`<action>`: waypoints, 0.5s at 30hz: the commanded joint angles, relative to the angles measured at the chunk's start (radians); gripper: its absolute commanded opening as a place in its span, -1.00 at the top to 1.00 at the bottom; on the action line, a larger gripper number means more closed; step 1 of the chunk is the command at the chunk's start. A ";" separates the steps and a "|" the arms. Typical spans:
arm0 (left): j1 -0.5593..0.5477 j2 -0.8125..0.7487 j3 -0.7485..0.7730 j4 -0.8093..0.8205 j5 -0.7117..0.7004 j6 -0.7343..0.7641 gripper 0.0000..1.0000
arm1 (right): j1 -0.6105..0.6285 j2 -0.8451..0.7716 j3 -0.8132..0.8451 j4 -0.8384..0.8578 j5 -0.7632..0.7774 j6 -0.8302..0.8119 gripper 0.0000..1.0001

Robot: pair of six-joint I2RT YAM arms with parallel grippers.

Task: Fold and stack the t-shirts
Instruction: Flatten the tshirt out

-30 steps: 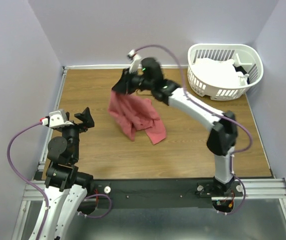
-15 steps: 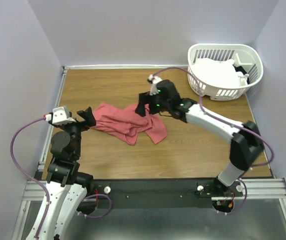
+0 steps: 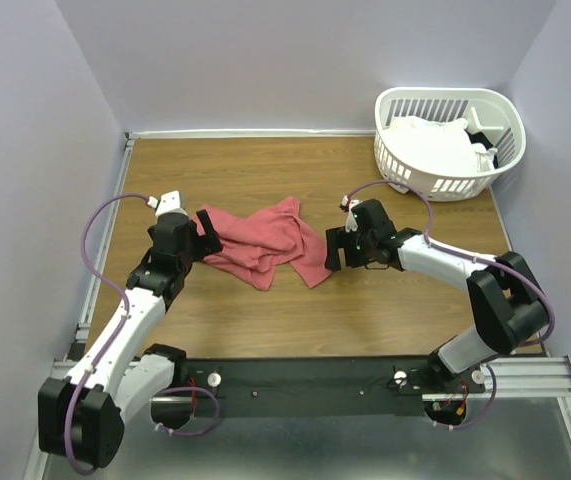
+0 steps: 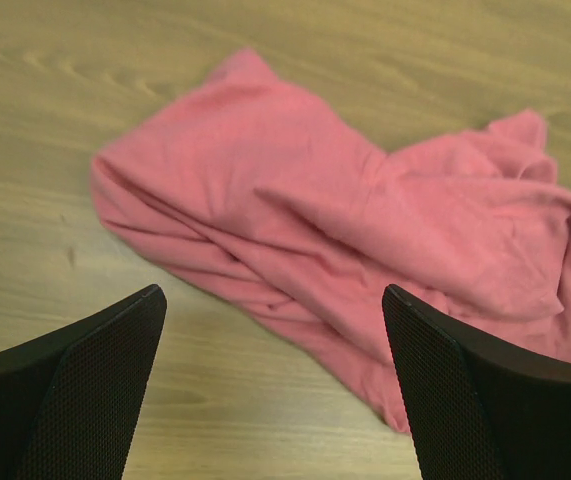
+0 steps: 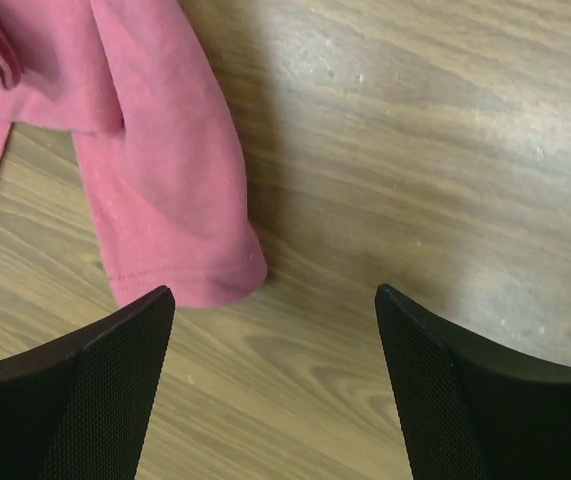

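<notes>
crumpled coral t-shirt (image 3: 262,243) between left gripper (image 3: 205,232) and right gripper (image 3: 333,250) (both spread wide, empty). pinching bunched layers risks a twisted fold.

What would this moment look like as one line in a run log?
stage: red shirt crumpled on table, unfolded | left jaws: open, empty | right jaws: open, empty | basket: white clothes inside

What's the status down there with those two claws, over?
Left claw open, beside red shirt. Right claw open, on its other side. Shirt crumpled on table, not folded. White shirts in basket; nothing blocking.
</notes>
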 commanded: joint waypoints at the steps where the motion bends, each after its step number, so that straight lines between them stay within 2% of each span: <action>1: -0.003 0.060 -0.005 -0.018 0.087 -0.084 -0.94 | -0.016 0.042 0.004 0.081 -0.101 -0.031 -0.75; 9: -0.003 0.161 -0.039 0.079 0.048 -0.200 -0.94 | -0.016 0.190 0.052 0.141 -0.207 -0.032 -0.68; 15: -0.001 0.221 -0.081 0.175 -0.006 -0.323 -0.93 | -0.016 0.240 0.089 0.163 -0.282 -0.029 -0.50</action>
